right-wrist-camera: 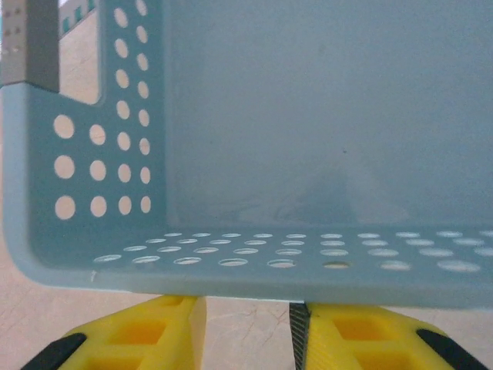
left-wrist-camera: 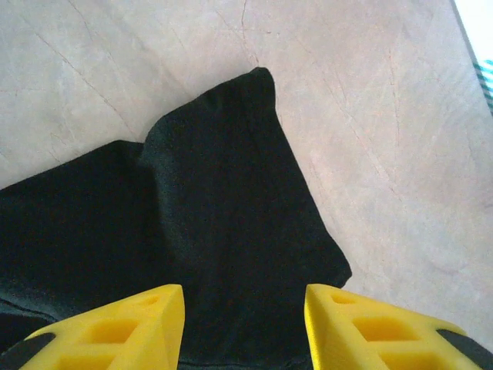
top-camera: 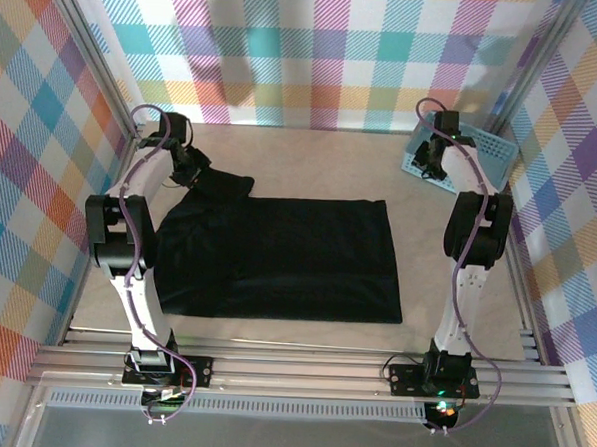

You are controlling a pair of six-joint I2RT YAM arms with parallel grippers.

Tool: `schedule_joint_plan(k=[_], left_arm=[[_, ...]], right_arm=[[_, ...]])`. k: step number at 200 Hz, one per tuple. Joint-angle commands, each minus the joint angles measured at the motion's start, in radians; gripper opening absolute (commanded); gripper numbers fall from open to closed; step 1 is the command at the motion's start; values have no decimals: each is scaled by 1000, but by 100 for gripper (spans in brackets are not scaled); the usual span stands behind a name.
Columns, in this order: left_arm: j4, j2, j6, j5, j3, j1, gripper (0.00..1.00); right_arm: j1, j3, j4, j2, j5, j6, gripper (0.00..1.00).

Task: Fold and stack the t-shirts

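Here, basket (top-camera: 489, 148) (light blue), t-shirt (top-camera: 277, 257) outside it.

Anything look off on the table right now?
The light blue basket sits skewed in the far right corner, with the right gripper open at its rim. The black t-shirt lies flat, one sleeve rumpled by the open left gripper.

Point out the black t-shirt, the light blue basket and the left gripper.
black t-shirt (top-camera: 287, 258): top external view, middle of its spread body.
light blue basket (top-camera: 493, 147): top external view, its perforated right-hand wall.
left gripper (left-wrist-camera: 245, 312): left wrist view, midway between its yellow fingertips.
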Motion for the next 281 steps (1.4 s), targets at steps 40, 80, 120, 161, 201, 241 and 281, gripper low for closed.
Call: schedule_joint_plan(k=[40,80,120,161,201,241,281], left_arm=[[-76,39,55,-7,102,28,47],[-81,79,60,8,148,28,48],[-116,117,97,14,204,30,49],[-139,156,114,6,237,30,50],[-163,214,146,-22,302,33,52],[-191,310,191,-53,430,42,56],[-211,425,266,-71,558,29,56]], right_arm=[[168,-263,50,-214,-18,28,39],[198,-352,80,-180,-42,68,41],[198,-289,30,-81,-38,35,40],[207,-212,-54,-13,-8,3,39],[208,-206,-52,-5,-33,4,21],[208,-195,-102,-16,-10,1,22],[217,-173,-125,5,-30,-6,31]])
